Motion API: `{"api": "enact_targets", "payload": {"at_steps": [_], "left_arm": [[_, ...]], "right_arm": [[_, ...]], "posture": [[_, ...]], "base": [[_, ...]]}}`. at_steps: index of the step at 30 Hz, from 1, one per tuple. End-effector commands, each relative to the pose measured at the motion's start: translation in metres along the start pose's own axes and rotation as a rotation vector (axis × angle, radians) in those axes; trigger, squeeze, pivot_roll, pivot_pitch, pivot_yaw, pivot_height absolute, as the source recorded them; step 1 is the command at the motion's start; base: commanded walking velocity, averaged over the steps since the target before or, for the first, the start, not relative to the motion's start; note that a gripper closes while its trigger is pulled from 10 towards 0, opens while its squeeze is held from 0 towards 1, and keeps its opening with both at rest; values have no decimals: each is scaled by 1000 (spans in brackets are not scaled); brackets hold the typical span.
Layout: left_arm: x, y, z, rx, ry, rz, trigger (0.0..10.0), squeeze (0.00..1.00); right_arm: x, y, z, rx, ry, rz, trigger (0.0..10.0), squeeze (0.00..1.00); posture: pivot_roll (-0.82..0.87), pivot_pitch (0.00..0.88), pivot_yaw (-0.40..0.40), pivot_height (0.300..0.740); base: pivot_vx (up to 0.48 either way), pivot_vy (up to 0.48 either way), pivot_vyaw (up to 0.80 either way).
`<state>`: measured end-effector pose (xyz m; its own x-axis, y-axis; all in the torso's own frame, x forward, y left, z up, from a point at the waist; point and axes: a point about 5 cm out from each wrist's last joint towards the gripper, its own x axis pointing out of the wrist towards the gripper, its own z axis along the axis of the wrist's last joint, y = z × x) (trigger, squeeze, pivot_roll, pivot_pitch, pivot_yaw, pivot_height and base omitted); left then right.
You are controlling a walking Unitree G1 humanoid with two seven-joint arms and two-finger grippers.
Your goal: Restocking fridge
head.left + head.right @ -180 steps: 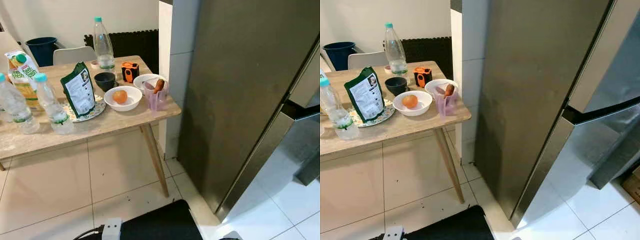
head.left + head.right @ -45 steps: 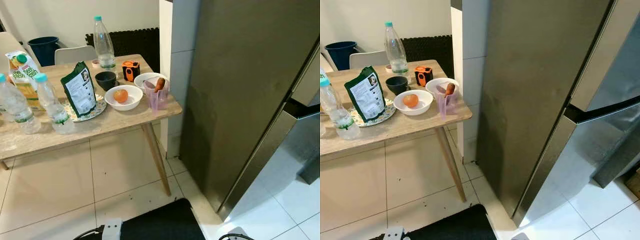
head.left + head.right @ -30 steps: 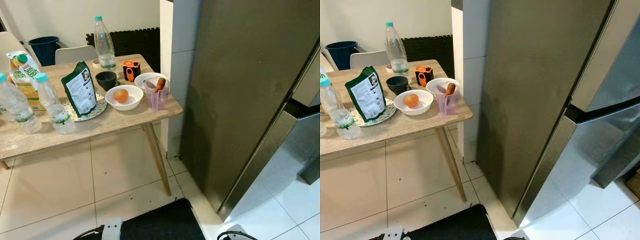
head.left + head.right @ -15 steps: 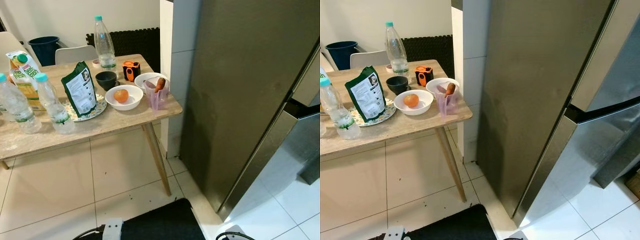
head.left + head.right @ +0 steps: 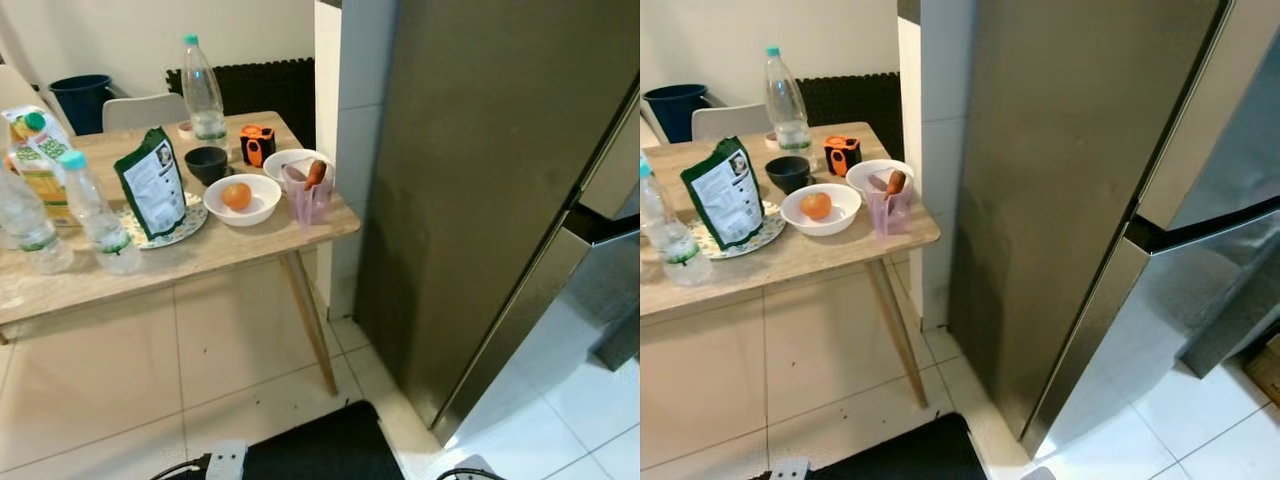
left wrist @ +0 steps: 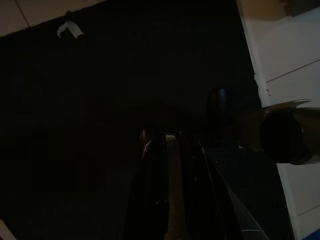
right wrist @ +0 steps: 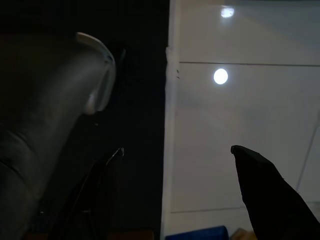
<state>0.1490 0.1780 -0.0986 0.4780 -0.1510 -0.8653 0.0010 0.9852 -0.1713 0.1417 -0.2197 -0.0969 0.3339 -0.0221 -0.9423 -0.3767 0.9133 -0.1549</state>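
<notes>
The tall dark steel fridge (image 5: 480, 180) stands shut on the right, with a door seam (image 5: 600, 218) at its far edge. To its left a wooden table (image 5: 200, 255) carries the goods: an orange (image 5: 236, 195) in a white bowl, a purple cup (image 5: 308, 198) holding a brown stick, a green bag (image 5: 153, 185), a juice carton (image 5: 35, 155) and water bottles (image 5: 92, 215). My left gripper (image 6: 167, 137) hangs low over a black mat, fingers together and holding nothing. My right gripper (image 7: 177, 150) hangs open above the white floor tiles.
A black bowl (image 5: 207, 162), an orange-black gadget (image 5: 257, 143) and a tall bottle (image 5: 202, 80) sit further back on the table. Behind are a white chair (image 5: 145, 110) and a blue bin (image 5: 80, 98). A black mat (image 5: 320, 455) lies at my feet.
The whole picture has slid slightly left, so the camera has turned a little. Nothing on the table has moved and the fridge stays shut.
</notes>
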Motion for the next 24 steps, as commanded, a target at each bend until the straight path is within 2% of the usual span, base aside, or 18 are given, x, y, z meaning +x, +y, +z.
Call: {"api": "enact_targets", "payload": {"at_steps": [1,7,13,16,22,24], "left_arm": [[-3,7,-7,8,20,19,10000,0],[-3,7,-9,12,26,22,10000,0],[-3,8,-9,-20,14,36,10000,0],[-3,6,-10,5,25,2,10000,0],[-4,6,-12,7,30,7,10000,0],[-4,6,-13,-1,31,7,10000,0]], "right_arm": [[1,4,5,10,-19,10,10000,0],[1,5,5,10,-18,12,10000,0],[1,4,4,9,-16,10,10000,0],[1,3,3,1,-12,10,10000,0],[1,3,3,-6,-12,8,10000,0],[1,2,5,-8,-14,5,10000,0]], "posture": [[-11,20,-25,740],[-11,23,-26,740],[-12,22,-29,740],[-14,18,-34,740],[-15,5,-38,740],[-15,5,-38,740]], "base": [[266,0,0],[271,0,0],[0,0,0],[0,-401,0],[0,-465,0],[0,0,0]]}}
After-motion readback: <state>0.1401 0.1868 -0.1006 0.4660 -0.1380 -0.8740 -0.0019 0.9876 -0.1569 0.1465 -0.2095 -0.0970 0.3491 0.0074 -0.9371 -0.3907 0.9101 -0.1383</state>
